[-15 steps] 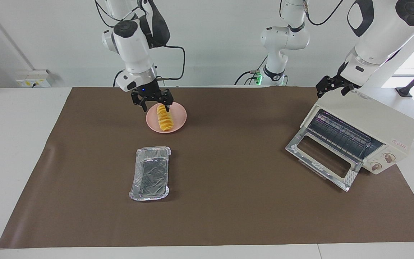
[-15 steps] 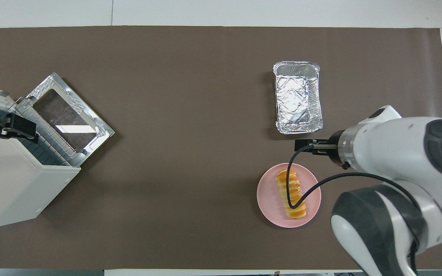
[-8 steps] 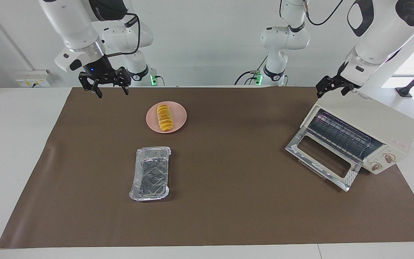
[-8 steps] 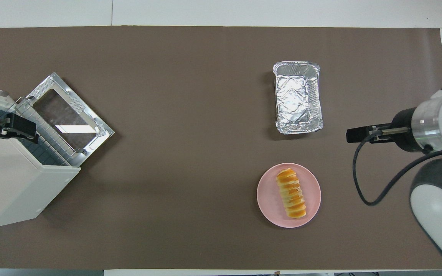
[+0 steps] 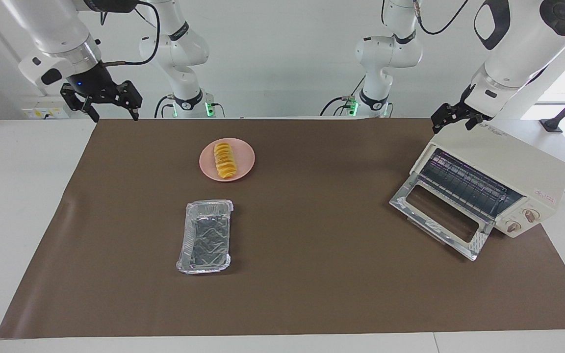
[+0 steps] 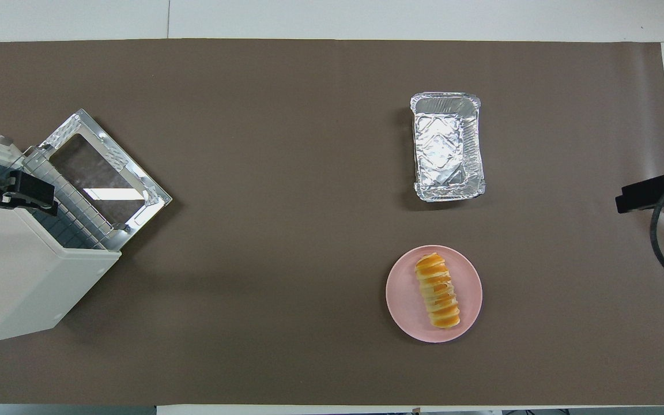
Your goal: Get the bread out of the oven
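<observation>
Golden bread [image 5: 225, 160] lay on the pink plate [image 5: 244, 158], well apart from the oven [image 5: 496, 184], whose door hung down, so the job looked done. Right gripper [image 5: 111, 106] hovered empty, fingers spread, above the mat's edge. Left gripper [image 5: 454, 117] waited over the oven top; its fingers were open too.

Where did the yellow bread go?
The bread lies on the pink plate, toward the right arm's end of the table, nearer to the robots than the foil tray and outside the open oven.
</observation>
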